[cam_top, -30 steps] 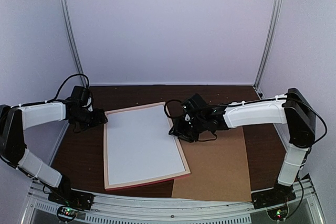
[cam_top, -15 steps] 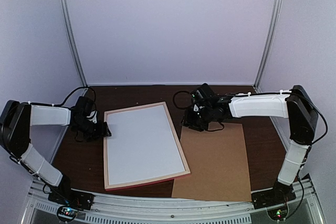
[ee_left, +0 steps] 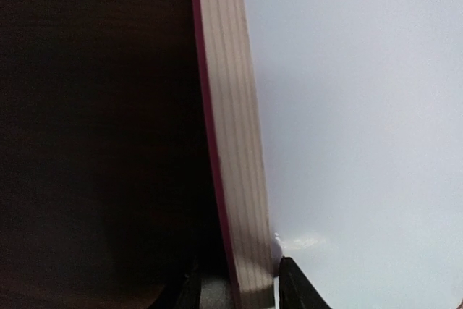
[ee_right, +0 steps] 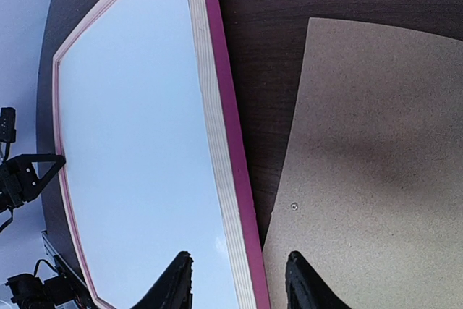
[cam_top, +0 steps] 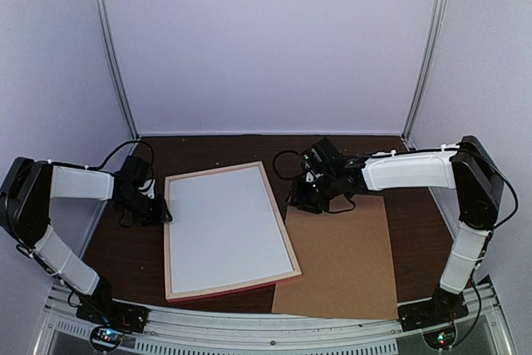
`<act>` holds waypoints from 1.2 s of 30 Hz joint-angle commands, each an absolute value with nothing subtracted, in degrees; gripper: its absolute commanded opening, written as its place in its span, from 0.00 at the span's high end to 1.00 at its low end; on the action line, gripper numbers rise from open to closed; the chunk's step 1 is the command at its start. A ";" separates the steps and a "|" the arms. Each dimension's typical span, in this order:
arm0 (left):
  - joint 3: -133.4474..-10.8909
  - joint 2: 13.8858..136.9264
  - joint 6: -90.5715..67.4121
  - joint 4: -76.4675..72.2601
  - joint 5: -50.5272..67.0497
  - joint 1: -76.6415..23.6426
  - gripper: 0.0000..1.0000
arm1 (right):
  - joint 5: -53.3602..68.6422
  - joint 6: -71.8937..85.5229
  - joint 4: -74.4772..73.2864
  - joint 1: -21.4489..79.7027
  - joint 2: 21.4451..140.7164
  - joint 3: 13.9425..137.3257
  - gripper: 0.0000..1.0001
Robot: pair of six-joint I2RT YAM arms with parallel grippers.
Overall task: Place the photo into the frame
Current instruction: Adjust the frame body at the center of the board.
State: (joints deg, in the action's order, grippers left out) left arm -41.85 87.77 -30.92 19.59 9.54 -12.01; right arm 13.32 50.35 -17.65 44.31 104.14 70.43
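we are at the gripping step. the frame [ee_right: 217, 142] lies back-up on the left half of the tabletop [cam_top: 125, 247], its near edge close to the tabletop's near edge. its near right corner overlaps the brown backing board [cam_top: 341, 255]. a white sheet [cam_top: 224, 222] fills the opening. no printed picture shows anywhere, so we cannot tell whether that sheet is the photo lying face down.

the left gripper [ee_left: 240, 287] straddles the frame's left rail, one finger outside on the tabletop side and one inside on the white sheet. both sit close against the wood, but we cannot tell whether they are clamped on it. the right gripper [ee_right: 239, 280] hangs just to the right of the right rail with its fingers spread wider than the rail, gripping nothing.

we judge the next move is for the right gripper to drop onto its rail and close. the two sides would then need to move together and level, or the sheet may slip inside the frame.
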 commanded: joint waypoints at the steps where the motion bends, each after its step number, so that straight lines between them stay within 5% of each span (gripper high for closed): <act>1: -41.44 88.68 -29.72 18.66 9.06 -12.31 0.63 | 13.47 49.89 -16.35 43.99 103.07 69.17 0.56; 16: -52.35 94.78 -24.15 25.33 1.60 -12.26 0.83 | 12.71 44.50 -20.57 38.85 99.64 65.97 0.55; 36: -77.77 109.50 -16.90 36.13 -8.23 -8.01 0.69 | 2.70 33.62 -34.97 23.16 89.33 56.24 0.53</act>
